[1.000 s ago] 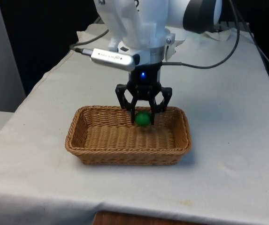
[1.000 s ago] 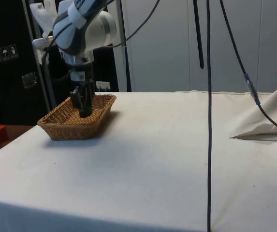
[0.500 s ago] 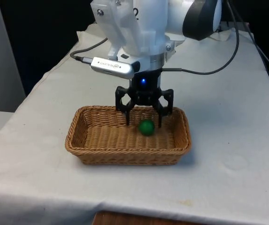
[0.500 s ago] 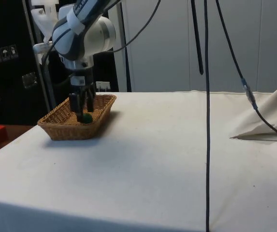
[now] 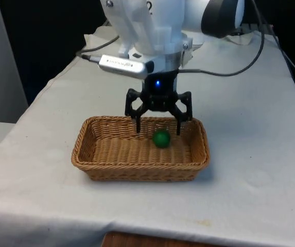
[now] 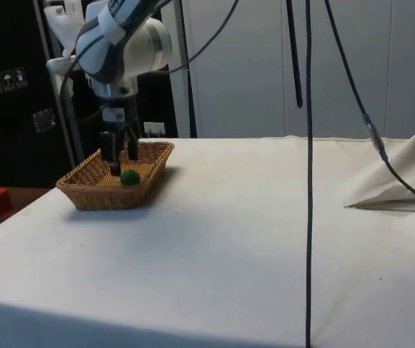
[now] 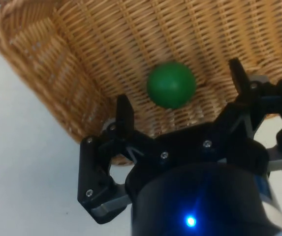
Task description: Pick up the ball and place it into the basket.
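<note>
Inside the basket (image 5: 98, 146), toward its 2 o'clock corner in the front view, your ball (image 5: 161, 138) lies free beneath the gripper (image 5: 158, 128), whose fingers stand apart, so watch that a low exit doesn't snag the woven rim and tip it out.

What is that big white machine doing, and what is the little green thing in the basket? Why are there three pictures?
It is a robot arm. The black claw at its end is the gripper, which picks things up. Three cameras look at once: one from the front, one from the side, one riding on the wrist just above the gripper. On the table sits a woven basket. The green thing is a ball, lying inside the basket. The gripper hangs open just above the ball and holds nothing.
</note>
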`<state>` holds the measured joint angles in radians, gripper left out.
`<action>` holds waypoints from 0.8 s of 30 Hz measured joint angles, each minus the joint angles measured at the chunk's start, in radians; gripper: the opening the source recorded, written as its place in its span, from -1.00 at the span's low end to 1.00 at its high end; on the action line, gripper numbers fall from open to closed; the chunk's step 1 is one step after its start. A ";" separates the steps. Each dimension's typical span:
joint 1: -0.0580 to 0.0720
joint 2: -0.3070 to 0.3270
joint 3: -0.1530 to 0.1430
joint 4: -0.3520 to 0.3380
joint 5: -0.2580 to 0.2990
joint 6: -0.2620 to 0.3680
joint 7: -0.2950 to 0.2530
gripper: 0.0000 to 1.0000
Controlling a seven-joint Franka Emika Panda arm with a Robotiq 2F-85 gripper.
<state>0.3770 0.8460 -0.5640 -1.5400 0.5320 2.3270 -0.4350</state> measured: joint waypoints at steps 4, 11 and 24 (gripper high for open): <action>0.010 -0.041 -0.011 -0.012 -0.012 -0.031 0.001 1.00; 0.024 -0.102 -0.015 -0.046 -0.040 -0.045 0.008 1.00; 0.059 -0.239 -0.016 -0.152 -0.137 -0.051 0.034 1.00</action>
<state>0.4360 0.6070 -0.5800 -1.6920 0.3950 2.2760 -0.4010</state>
